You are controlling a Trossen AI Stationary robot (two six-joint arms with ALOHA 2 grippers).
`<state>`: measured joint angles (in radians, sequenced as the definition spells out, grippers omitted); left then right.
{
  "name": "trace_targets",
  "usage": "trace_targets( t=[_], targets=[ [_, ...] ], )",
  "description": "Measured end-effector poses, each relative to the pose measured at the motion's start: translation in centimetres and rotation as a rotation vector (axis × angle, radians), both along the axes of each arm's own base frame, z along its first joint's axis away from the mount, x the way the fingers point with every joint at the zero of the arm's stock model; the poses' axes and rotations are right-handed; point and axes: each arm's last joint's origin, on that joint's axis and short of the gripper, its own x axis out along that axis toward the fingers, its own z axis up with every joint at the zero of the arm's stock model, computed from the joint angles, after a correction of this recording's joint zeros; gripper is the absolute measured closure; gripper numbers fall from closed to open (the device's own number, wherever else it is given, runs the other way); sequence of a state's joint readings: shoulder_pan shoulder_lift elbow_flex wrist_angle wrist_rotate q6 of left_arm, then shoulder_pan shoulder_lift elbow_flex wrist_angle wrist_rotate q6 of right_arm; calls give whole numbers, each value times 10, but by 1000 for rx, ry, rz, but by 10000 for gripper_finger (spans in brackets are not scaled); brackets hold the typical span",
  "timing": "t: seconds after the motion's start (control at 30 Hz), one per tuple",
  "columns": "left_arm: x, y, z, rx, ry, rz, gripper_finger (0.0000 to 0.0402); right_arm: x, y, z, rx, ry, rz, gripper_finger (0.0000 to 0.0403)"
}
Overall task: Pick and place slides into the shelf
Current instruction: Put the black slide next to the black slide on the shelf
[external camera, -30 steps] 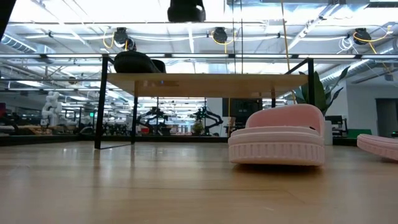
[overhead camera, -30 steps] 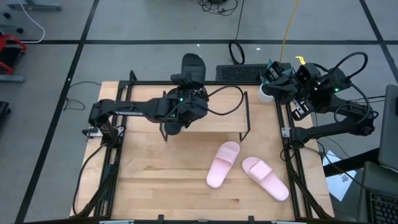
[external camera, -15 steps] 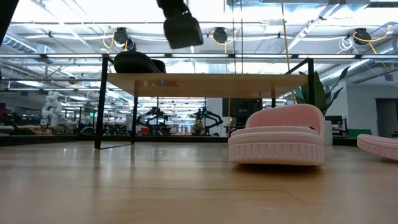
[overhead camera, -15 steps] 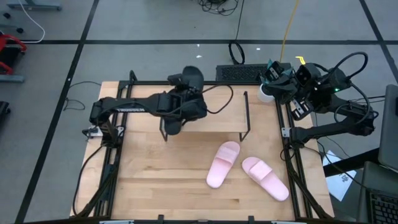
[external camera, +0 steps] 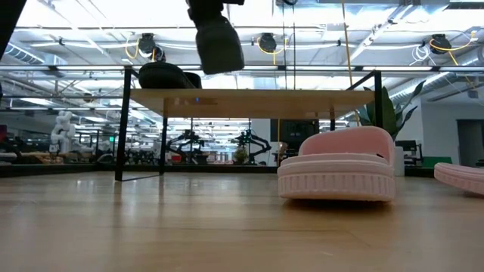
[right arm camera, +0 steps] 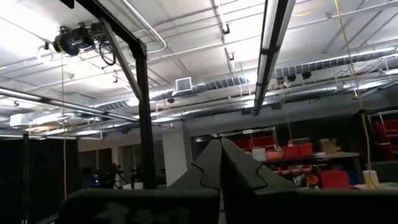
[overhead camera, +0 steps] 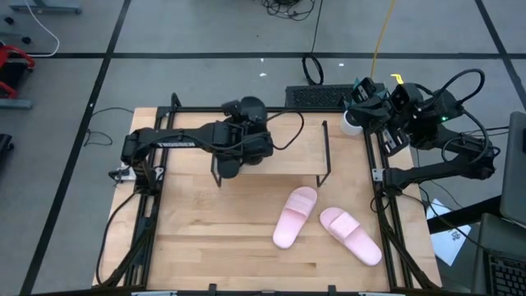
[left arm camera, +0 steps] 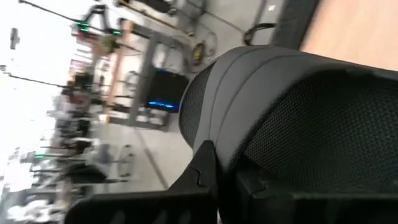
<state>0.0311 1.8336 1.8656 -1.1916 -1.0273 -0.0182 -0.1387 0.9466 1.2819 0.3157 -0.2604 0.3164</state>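
Observation:
My left gripper point(overhead camera: 239, 116) hovers over the far left part of the shelf point(overhead camera: 288, 153), shut on a matte black slide point(overhead camera: 249, 108). In the low view that slide point(external camera: 219, 44) hangs tilted just above the plank top point(external camera: 257, 97). A second black slide point(external camera: 168, 75) rests by its sole on the shelf's left end; my left arm hides part of it in the high view. Two pale pink slides point(overhead camera: 294, 215) point(overhead camera: 351, 235) lie sole-down on the table, nearer than the shelf. My right gripper point(overhead camera: 362, 99) is shut and waits off the table's far right corner. My left gripper pinches the black slide point(left arm camera: 292, 106) between its two fingers, one finger point(left arm camera: 200, 176) lying against the slide's rim point(left arm camera: 214, 134). Which part of the slide that rim belongs to does not show. The slide is lifted clear and hangs tilted above the shelf.
The shelf's black wire legs point(overhead camera: 326, 156) stand along the table's far half. The pink slide point(external camera: 336, 165) sits close before the low camera. Black frame rails point(overhead camera: 386, 215) run along the table's right and left sides. The plank's middle and right part lie bare.
My left gripper has drawn back from beyond the table's far edge toward the shelf and tipped downward. The black slide it holds has come lower and now hangs tilted just above the plank's left part, where before it stuck out past the far edge.

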Motion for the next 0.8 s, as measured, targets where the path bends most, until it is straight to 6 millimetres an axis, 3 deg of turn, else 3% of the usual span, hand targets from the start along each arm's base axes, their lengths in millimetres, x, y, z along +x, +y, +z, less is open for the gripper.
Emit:
trace_targets(
  t=[0.3, 0.5, 0.8],
  targets=[
    [8, 2, -11, -90, -1, -18, 401, 1, 0, -1, 3, 12, 3, 403],
    [16, 4, -33, -127, 91, -6, 401, 1, 0, -1, 4, 15, 4, 403],
    [18, 5, -34, -139, 62, 1, 401, 1, 0, -2, 12, 24, 9, 403]
  ],
)
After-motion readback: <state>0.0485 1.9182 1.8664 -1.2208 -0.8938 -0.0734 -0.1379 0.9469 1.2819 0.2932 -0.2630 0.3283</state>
